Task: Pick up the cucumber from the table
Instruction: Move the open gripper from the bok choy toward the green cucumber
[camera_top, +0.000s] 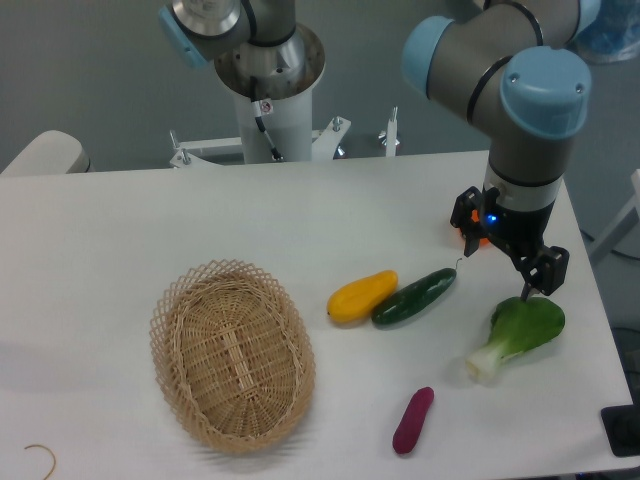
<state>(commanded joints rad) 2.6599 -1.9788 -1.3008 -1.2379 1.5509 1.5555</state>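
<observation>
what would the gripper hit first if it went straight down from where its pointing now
Probably the bok choy: the gripper points down, its fingertips just above the leafy end. Depth is unclear from one view, so it might land on the table just behind. The cucumber lies off to the side.

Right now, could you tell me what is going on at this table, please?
A UR5e arm is working over a white table to pick up the cucumber. Its gripper hangs between the cucumber and the bok choy, holding nothing. The cucumber lies on the table, its end against a yellow vegetable. A wicker basket and a small purple eggplant sit nearer the front.
</observation>
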